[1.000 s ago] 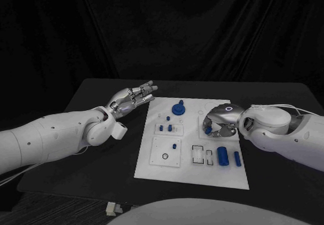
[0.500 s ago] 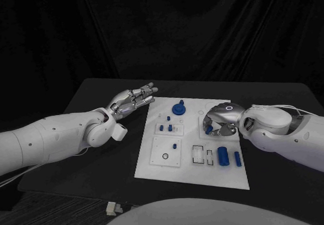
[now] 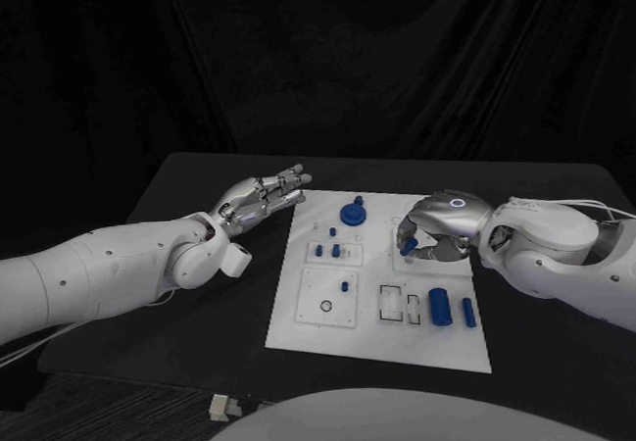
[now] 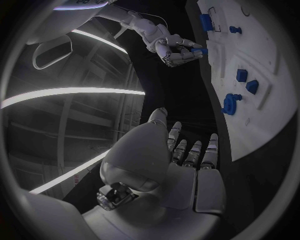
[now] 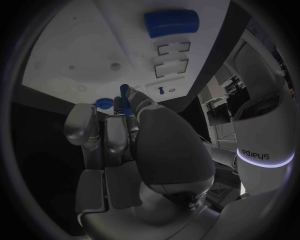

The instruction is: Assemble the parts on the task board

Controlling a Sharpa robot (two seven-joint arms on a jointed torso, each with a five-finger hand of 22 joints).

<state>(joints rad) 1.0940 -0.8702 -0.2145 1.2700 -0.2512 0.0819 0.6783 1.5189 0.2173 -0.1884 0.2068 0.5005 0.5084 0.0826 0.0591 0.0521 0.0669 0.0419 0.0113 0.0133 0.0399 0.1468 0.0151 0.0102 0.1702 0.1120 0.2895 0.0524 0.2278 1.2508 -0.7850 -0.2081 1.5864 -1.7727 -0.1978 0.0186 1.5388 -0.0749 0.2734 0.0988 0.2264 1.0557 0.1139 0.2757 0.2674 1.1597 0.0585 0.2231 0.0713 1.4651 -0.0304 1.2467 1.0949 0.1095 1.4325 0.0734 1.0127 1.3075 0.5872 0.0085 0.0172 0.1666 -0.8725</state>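
1. Task board (image 3: 381,350), a white plate, lies in the middle of the black table (image 3: 195,314); its surface carries several raised square pads and recessed slots.
2. Two rectangular slots (image 3: 400,304) near the board's right middle show only their dark outlines; just beside them a large blue cylinder (image 3: 437,305) lies on its side, and a slimmer blue peg (image 3: 466,312) lies next to that.
3. A square pad on the board's near left holds a small dark ring (image 3: 324,306) and one short blue stub (image 3: 342,287).
4. A pad farther back carries two small blue pieces (image 3: 326,250), and behind it a blue knobbed part (image 3: 352,214) stands upright on the board.
5. Right hand (image 3: 434,227) hovers over the board's right side, fingers curled down, pinching a small blue part (image 5: 124,95) between its fingertips; the right wrist view shows that part raised above the white surface, near small round holes.
6. Left hand (image 3: 261,197) hangs beside the board's far left edge, off the plate, fingers stretched out side by side and holding nothing.
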